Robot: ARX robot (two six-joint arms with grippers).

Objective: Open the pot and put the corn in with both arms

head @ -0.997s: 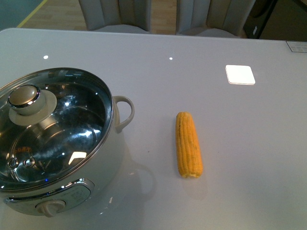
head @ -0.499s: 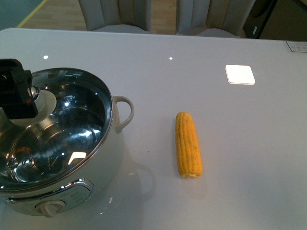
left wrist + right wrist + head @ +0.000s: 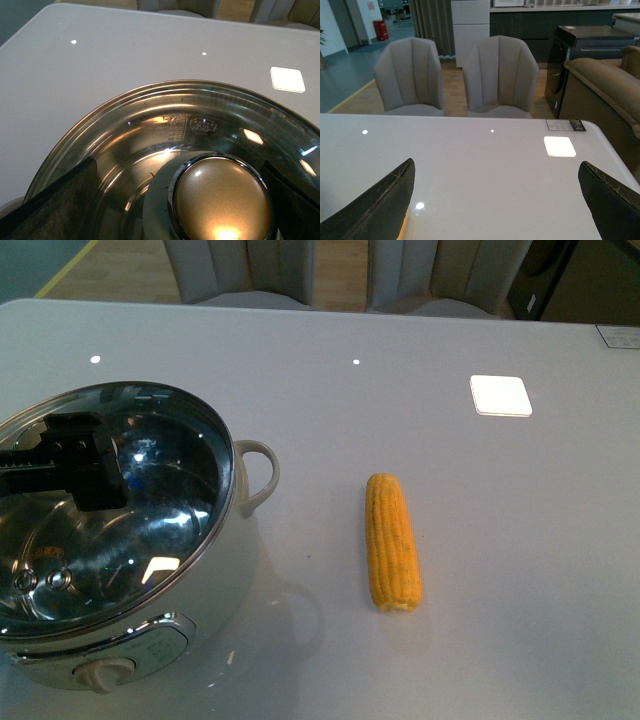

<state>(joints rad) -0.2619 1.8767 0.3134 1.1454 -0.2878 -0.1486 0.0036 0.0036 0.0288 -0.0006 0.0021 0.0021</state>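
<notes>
- You're working on a glossy white table (image 3: 480,500), with two grey padded chairs (image 3: 497,75) at its far edge, beyond the pot (image 3: 215,590).
- Your left gripper (image 3: 179,165) hangs over the pot's glass lid (image 3: 150,115). Its black fingers (image 3: 55,205) stand wide apart on either side of the gold-toned lid knob (image 3: 222,200) and clasp nothing.
- The lid sits on the pot, closing it. The pot's white loop handle (image 3: 258,472) points toward the corn (image 3: 393,542).
- The corn lies flat on the table to the right of the pot, clear of the handle, its length running away from you.
- Your right gripper (image 3: 495,164) hovers above the tabletop with its fingers (image 3: 612,202) spread wide and empty. You can't tell where it sits relative to the pot.
- A bright white square (image 3: 500,395) shows on the tabletop, farther from the pot than the corn.
</notes>
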